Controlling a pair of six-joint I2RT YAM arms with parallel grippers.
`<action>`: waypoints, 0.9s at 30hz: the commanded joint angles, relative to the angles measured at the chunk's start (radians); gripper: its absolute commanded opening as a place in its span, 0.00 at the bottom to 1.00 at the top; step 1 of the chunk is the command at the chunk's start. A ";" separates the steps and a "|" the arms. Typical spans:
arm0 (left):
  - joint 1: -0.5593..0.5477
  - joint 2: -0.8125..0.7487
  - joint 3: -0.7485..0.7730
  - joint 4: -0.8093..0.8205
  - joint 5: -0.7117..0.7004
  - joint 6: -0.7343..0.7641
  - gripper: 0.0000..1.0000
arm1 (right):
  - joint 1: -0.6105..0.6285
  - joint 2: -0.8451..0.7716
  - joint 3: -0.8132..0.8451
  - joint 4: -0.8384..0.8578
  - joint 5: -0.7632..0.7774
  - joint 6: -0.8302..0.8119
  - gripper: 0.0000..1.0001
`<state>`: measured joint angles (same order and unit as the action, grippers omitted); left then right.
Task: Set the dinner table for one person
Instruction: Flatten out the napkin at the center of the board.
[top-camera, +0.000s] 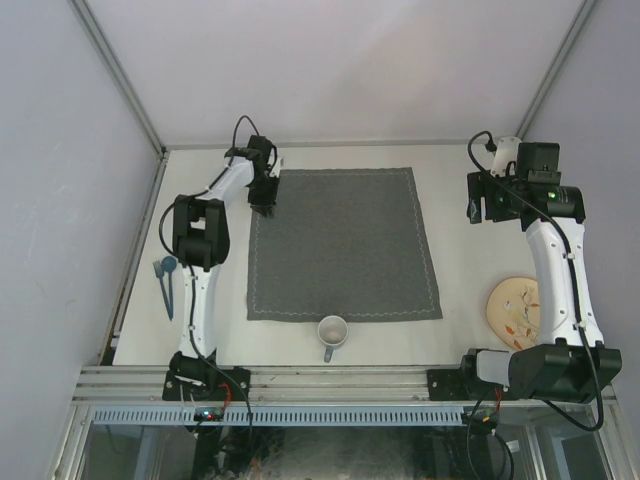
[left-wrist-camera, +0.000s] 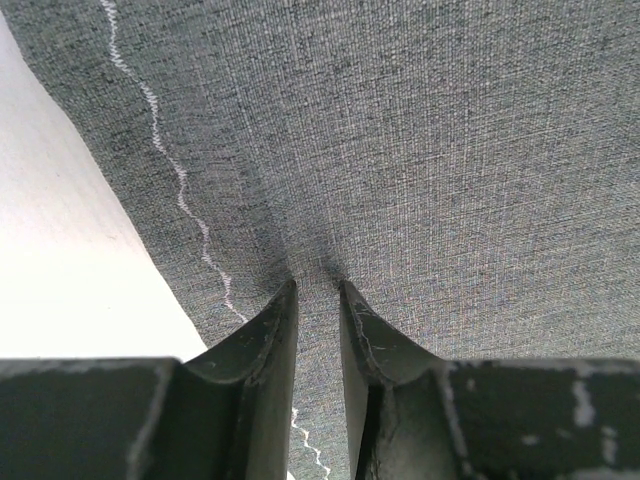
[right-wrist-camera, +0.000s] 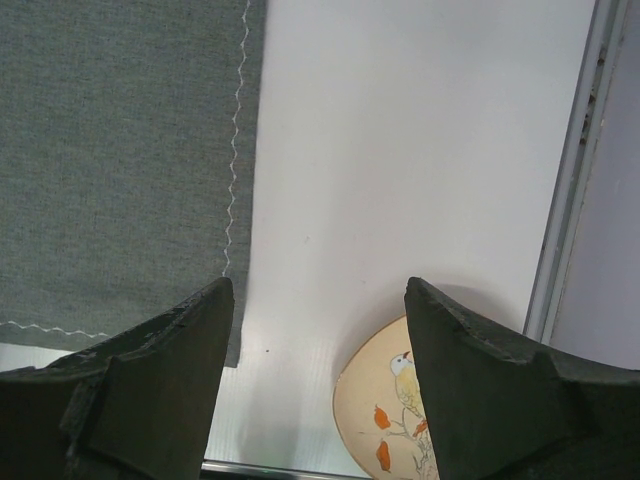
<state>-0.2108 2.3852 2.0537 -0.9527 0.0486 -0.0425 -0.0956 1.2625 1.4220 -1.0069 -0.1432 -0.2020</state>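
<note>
The dinner table is the off-white surface with metal rails. A square dark grey stitched cloth lies flat on its middle. My left gripper is down at the cloth's far left corner. In the left wrist view its jaws are closed to a narrow gap over the flat cloth. My right gripper hovers open and empty to the right of the cloth. In the right wrist view a cream plate with a painted bird shows below it.
The plate lies near the table's right edge. A white mug stands just in front of the cloth's near edge. Blue utensils lie by the left rail. Metal frame posts border the table.
</note>
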 joint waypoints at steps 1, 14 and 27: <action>0.012 -0.044 -0.002 0.003 0.081 -0.002 0.27 | 0.007 -0.017 0.025 0.023 0.019 0.016 0.70; 0.013 -0.721 -0.322 0.335 -0.008 -0.006 0.25 | -0.009 -0.057 -0.087 0.110 -0.002 0.015 0.70; 0.096 -1.429 -0.919 0.552 -0.189 0.096 0.28 | -0.094 -0.262 -0.281 0.153 -0.086 -0.064 0.71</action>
<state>-0.1303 1.0370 1.2865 -0.4465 -0.1043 0.0166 -0.1497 1.0863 1.1839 -0.8974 -0.1936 -0.2283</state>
